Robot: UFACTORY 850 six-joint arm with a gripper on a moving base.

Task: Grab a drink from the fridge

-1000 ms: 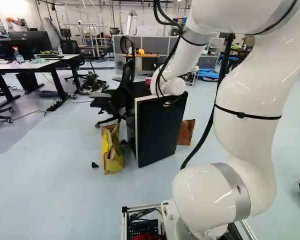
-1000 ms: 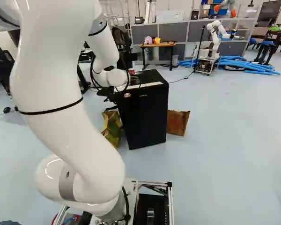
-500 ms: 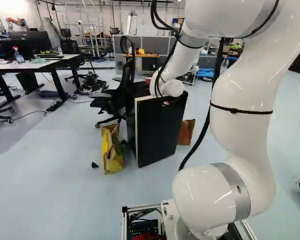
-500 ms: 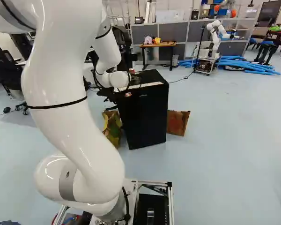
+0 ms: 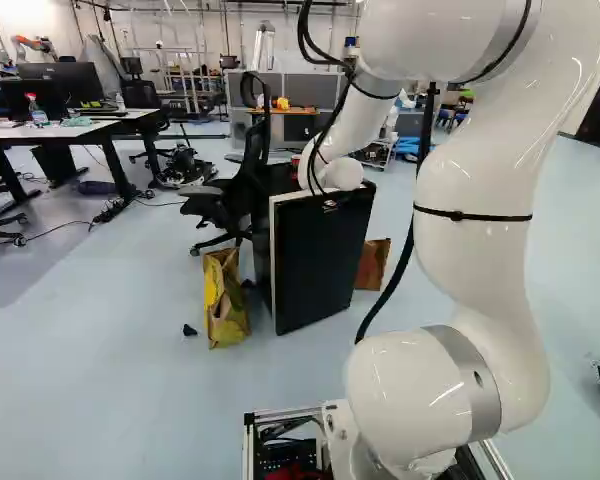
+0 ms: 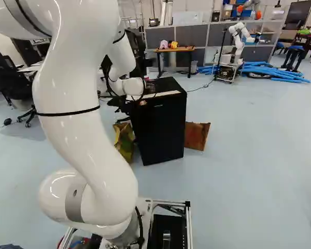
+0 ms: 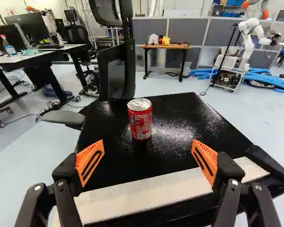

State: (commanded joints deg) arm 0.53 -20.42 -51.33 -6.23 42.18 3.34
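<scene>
A red drink can (image 7: 140, 119) stands upright on the black top of the small fridge (image 7: 170, 106). My gripper (image 7: 148, 143) is open over the fridge's near edge, orange pads wide apart with nothing between them; the can is ahead of the gap, untouched. In the left base view the fridge (image 5: 320, 260) shows its dark front, and a bit of the red can (image 5: 295, 164) peeks out beside my wrist. The right base view shows the can (image 6: 145, 78) just past the wrist. In both base views my wrist largely hides the gripper. The fridge's inside cannot be seen.
A black office chair (image 5: 242, 190) stands close beside the fridge. Paper bags, one yellow-brown (image 5: 223, 300) and one brown (image 6: 196, 136), flank it on the floor. Farther off are desks (image 7: 42, 54), a small wooden table (image 7: 165, 46), blue tubes (image 7: 270, 78) and another robot (image 7: 248, 42).
My arm's upper links have swung leftward in the left base view and rightward in the right one. The wrist has shifted only slightly near the fridge top. Base, fridge and can look unmoved.
</scene>
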